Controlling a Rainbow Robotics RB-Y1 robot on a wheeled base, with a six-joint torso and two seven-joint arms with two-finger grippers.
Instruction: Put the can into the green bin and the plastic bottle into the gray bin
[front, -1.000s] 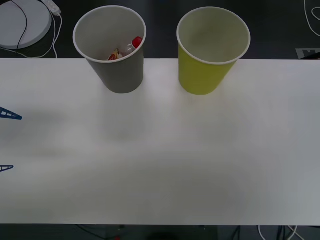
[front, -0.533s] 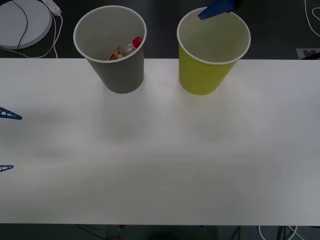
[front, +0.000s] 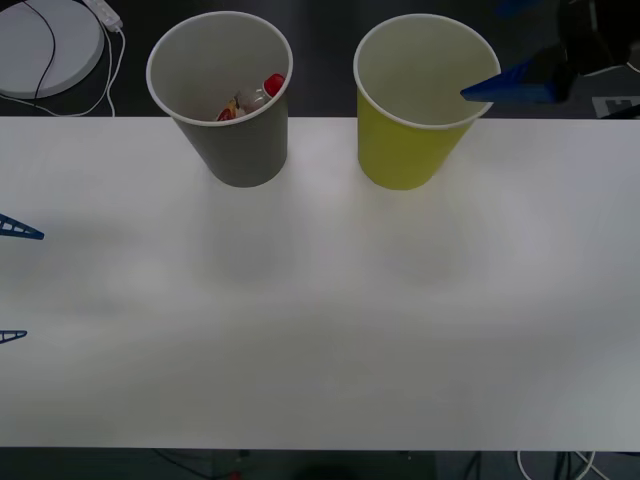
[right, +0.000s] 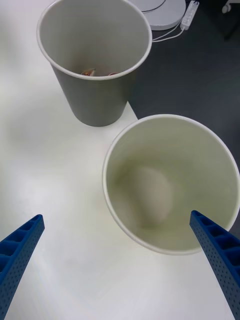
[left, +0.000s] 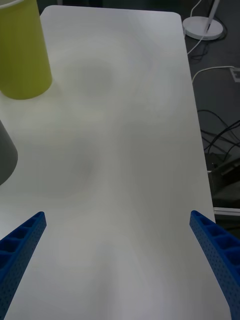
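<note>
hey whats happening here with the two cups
A two-armed robot is sorting trash on a white table. The plastic bottle already lies inside the gray bin. The right gripper hovers open over the green bin, holding nothing. The left gripper waits open at the table's left edge.

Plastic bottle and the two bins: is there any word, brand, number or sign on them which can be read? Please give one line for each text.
No text can be read.
The plastic bottle inside the gray bin: its red-and-yellow label is too small and mostly hidden to read.
The gray bin: plain wall, no print visible.
The green bin: plain wall, no print visible.
</note>
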